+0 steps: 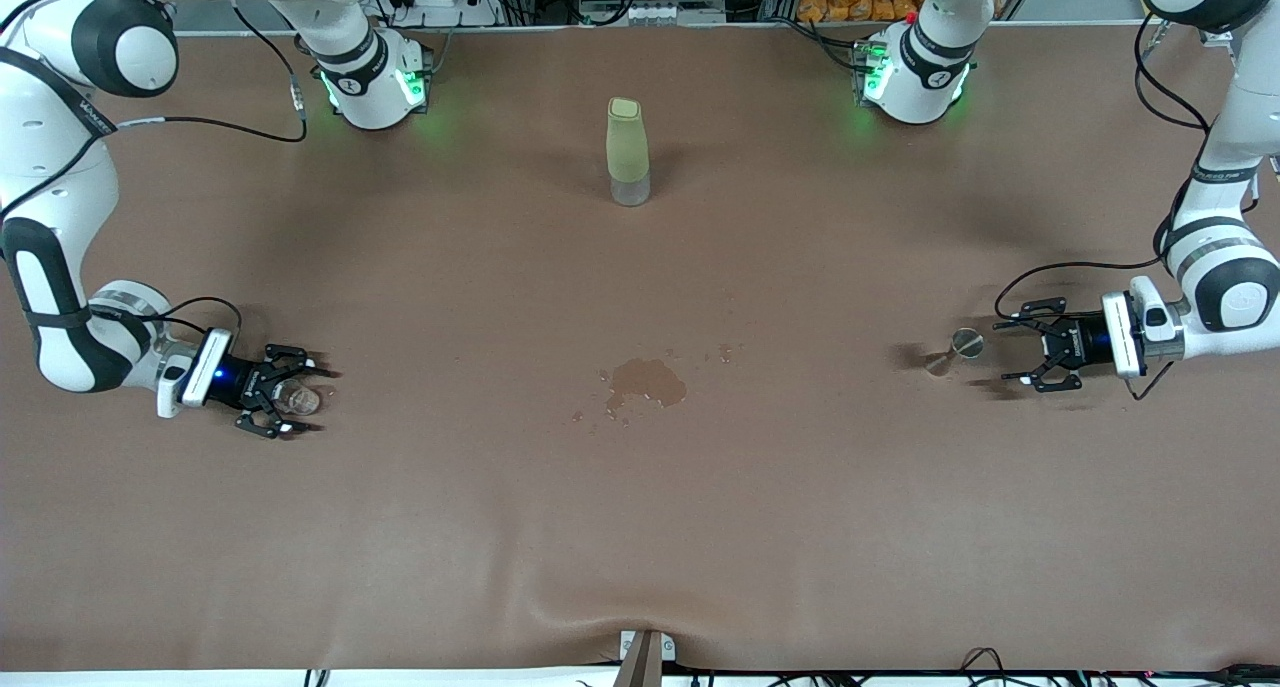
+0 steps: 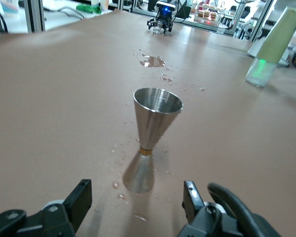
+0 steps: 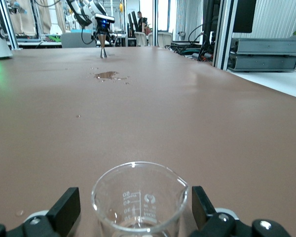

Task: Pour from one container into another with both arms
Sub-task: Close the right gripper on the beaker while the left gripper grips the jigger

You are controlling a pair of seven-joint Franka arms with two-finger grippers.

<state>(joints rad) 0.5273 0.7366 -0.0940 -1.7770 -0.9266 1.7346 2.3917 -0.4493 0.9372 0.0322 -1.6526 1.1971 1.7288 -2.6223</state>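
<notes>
Glass cup [image 3: 139,202], printed with measuring marks 80 and 40, is standing between the right gripper's [image 1: 297,397] wide-open fingers, untouched. Toward the left arm's end from a puddle [image 1: 646,381], the jigger [image 2: 151,134] is standing just before the left gripper's [image 1: 1020,354] parted fingers.

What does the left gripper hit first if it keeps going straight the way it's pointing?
Most likely the steel jigger. The left gripper points along the table toward the right arm's end, fingers open, and the jigger stands upright just ahead, roughly centred between them in the left wrist view. Nothing lies between.
</notes>
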